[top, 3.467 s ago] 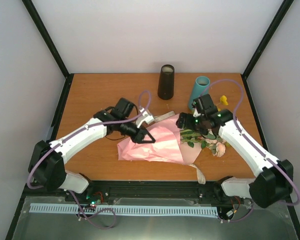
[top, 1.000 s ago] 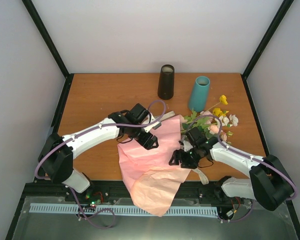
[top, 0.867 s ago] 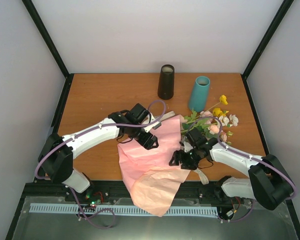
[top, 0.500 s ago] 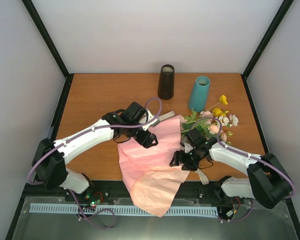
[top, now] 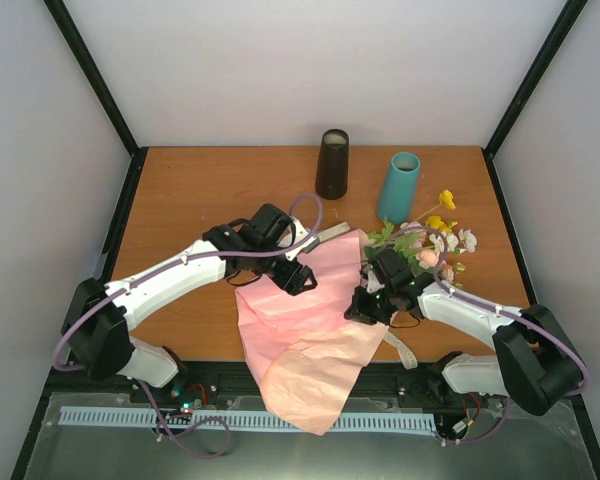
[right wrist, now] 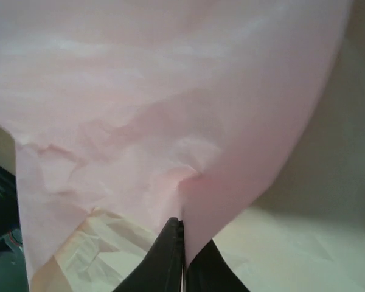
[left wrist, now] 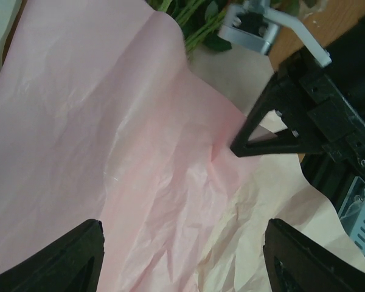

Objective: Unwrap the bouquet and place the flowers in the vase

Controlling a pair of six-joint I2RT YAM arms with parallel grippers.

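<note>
Where they gaped a moment ago, right gripper (right wrist: 181, 224) jaws now pinched on pink paper (top: 290, 320), left gripper (left wrist: 182, 225) jaws wide.

Top cam: fixed, high behind the arm bases, looking down on the whole table (top: 180, 190), bases at 6 o'clock. Left wrist cam: close above the pink paper (left wrist: 97, 134), right gripper (left wrist: 234, 149) at 3 o'clock in frame. Right wrist cam: almost against that same sheet. All three share the paper.
</note>
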